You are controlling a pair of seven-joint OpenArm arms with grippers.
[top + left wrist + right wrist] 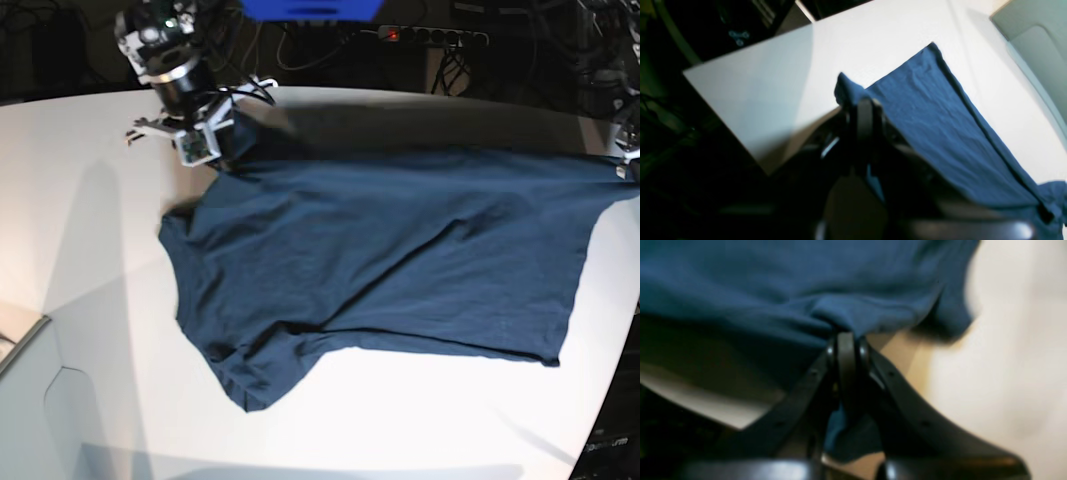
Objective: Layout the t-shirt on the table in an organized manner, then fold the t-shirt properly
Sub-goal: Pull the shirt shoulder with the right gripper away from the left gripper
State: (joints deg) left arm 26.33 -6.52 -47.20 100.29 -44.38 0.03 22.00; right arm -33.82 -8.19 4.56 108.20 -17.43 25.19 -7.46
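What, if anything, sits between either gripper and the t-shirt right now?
Nothing visible. The right gripper is shut on a bunched fold of the t-shirt, and the left gripper is shut on its edge at the table's rim. Only the shirt lies on the table between the arms.

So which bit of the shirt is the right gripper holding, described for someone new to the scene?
On the white table lies the navy t-shirt. Its far edge rises at one corner into the right gripper, shut on a puckered fold; the rest of that edge is also lifted, stretched toward the left gripper.
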